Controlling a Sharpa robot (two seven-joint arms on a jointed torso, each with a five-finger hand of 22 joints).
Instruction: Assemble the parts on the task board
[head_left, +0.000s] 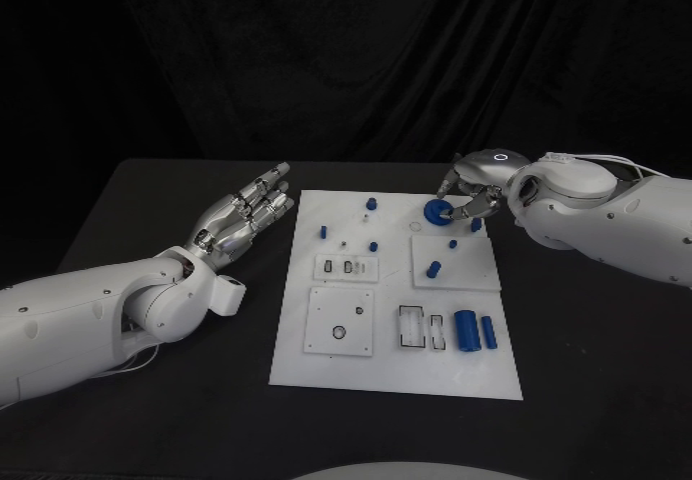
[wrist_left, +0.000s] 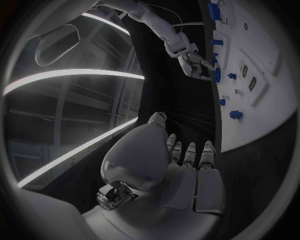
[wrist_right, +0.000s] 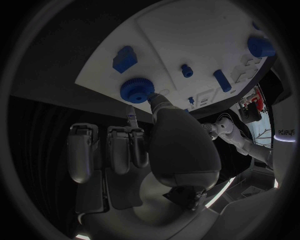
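Blue gear (head_left: 438, 209) sits pinched at your right hand's (head_left: 473, 192) fingertips, over the board's (head_left: 397, 375) far edge; your left hand (head_left: 248, 215) lies open, well apart, beside the board.

White task board (head_left: 397, 375) sits mid-table. Blue gear (head_left: 438, 209) is at its far edge, small blue pegs (head_left: 372, 246) further left, and two blue cylinders (head_left: 475, 331) lie near-right.
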